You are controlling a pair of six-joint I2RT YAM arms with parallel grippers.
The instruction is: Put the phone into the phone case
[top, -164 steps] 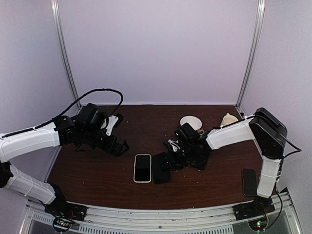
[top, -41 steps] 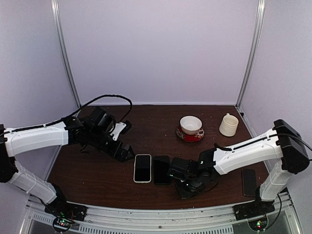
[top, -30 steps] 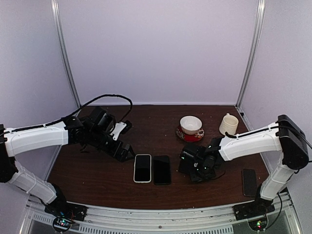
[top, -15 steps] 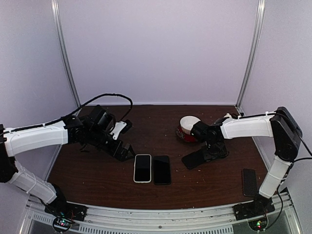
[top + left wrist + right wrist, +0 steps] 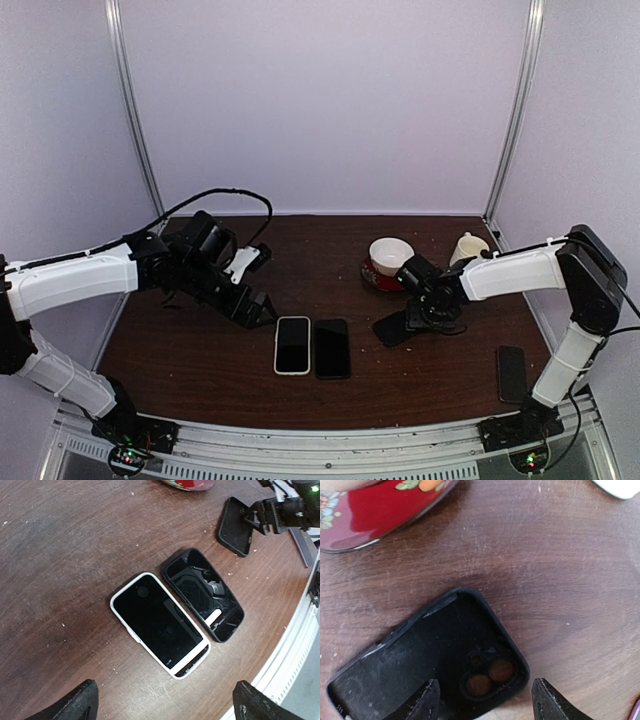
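Phone (image 5: 160, 625): flat on the table (image 5: 60, 555), just beside another phone. We judge it rigid, slick and fairly light; we would grip its long edges. Left tool (image 5: 167, 702): fingers apart, above. Right tool (image 5: 485, 700): apart, over the empty case (image 5: 420, 680).

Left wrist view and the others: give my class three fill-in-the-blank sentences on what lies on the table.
The phone has a ___ rim.
The other phone beside it is ___.
The bowl stands on a ___ saucer.
Missing: white; black; red.
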